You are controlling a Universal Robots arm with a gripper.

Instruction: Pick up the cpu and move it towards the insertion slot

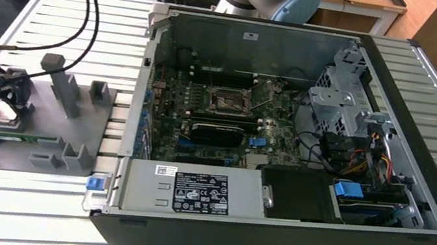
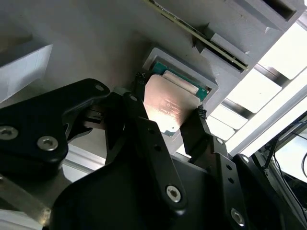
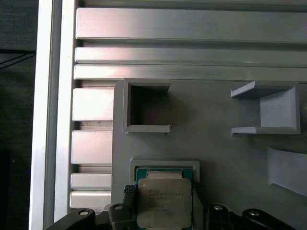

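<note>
Grey plastic forms the tray (image 1: pixel 59 130) that lies on the slatted metal surface (image 1: pixel 71 0) at the exterior view's left. The cpu (image 3: pixel 160 200) sits at the tray's square pocket (image 3: pixel 165 165), silvery top up, with green showing inside the pocket past it. I cannot tell whether it rests there or is slightly raised. The black gripper (image 2: pixel 169 98) is clenched on the cpu, a fingertip (image 2: pixel 140 90) against each of two opposite edges. A thin green memory stick (image 2: pixel 204 38) stands edgewise in a narrow slot of the tray. The insertion slot (image 1: pixel 226 101) lies well apart, on the circuit board (image 1: pixel 273 141) inside the open computer case (image 1: pixel 429 123). Faint print crosses the cpu's top, too small to read. A black-and-white label (image 1: pixel 200 193) covers the metal box at the case's near edge.
</note>
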